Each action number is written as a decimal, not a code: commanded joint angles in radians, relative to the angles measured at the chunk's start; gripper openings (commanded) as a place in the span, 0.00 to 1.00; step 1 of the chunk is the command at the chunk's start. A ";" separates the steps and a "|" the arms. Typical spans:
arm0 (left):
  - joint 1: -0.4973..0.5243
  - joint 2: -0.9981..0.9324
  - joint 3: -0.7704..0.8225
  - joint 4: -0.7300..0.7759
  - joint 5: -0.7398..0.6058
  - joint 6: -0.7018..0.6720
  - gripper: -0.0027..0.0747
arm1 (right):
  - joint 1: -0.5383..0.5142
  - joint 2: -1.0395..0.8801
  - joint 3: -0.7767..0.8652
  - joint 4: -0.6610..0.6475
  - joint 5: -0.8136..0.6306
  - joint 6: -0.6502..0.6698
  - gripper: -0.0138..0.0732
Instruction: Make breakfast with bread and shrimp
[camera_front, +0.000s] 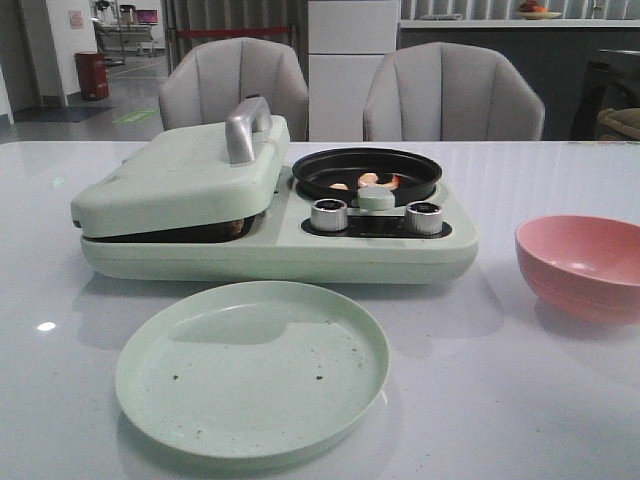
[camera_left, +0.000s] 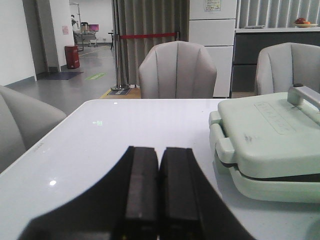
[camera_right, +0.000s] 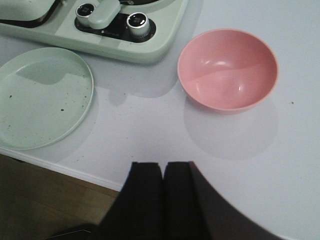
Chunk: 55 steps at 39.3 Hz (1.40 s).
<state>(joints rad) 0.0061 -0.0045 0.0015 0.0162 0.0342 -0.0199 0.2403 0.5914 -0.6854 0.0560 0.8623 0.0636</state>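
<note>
Several small pink-orange shrimp (camera_front: 368, 181) lie in the black pan (camera_front: 427, 178) on the right half of the pale green breakfast maker (camera_front: 270, 255). Its hinged lid (camera_front: 180, 175) is lowered over the left half, and the bread is hidden. My left gripper (camera_left: 159, 150) is shut and empty, hovering over the white table to the left of the lid (camera_left: 270, 135). My right gripper (camera_right: 163, 165) is shut and empty over the table's near edge, short of the pink bowl (camera_right: 227, 67). Neither gripper shows in the front view.
An empty pale green plate (camera_front: 252, 370) with dark crumbs lies in front of the cooker. The empty pink bowl (camera_front: 585, 262) stands at the right. Two silver knobs (camera_front: 329, 214) sit on the cooker's front, and a metal handle (camera_front: 245, 128) tops the lid. Two grey chairs stand behind the table.
</note>
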 joint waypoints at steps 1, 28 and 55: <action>0.003 -0.022 0.008 0.001 -0.094 -0.012 0.16 | 0.004 -0.006 -0.026 0.003 -0.070 -0.007 0.21; 0.003 -0.020 0.008 0.001 -0.094 -0.012 0.16 | -0.307 -0.551 0.556 -0.016 -0.749 -0.107 0.21; 0.003 -0.020 0.008 0.001 -0.094 -0.012 0.16 | -0.305 -0.624 0.696 -0.016 -0.855 -0.107 0.21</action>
<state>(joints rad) 0.0061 -0.0045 0.0015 0.0162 0.0342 -0.0214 -0.0593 -0.0097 0.0277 0.0480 0.1022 -0.0329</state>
